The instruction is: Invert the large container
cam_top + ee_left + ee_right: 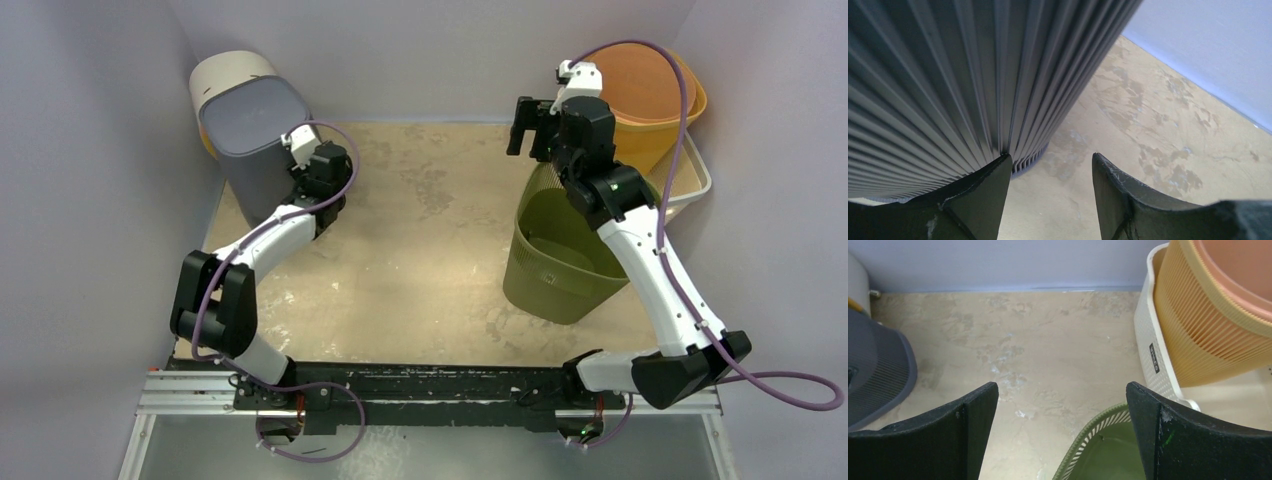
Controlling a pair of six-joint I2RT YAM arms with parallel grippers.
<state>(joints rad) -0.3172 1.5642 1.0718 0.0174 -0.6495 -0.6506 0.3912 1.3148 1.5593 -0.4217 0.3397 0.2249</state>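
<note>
left tool (1050, 157) released beside grey container (948, 75) (ribbed wall); right tool (1062, 385) released above green basket (1084, 435)

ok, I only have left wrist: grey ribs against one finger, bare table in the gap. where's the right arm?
Observer: The right gripper hangs open over the far rim of the green basket, holding nothing.
Operator: basket upright?
Observer: Yes, its mouth faces up and I see nothing inside.
Operator: anything behind the grey bin?
Observer: A cream container stands right behind the grey bin, in the back corner.
</note>
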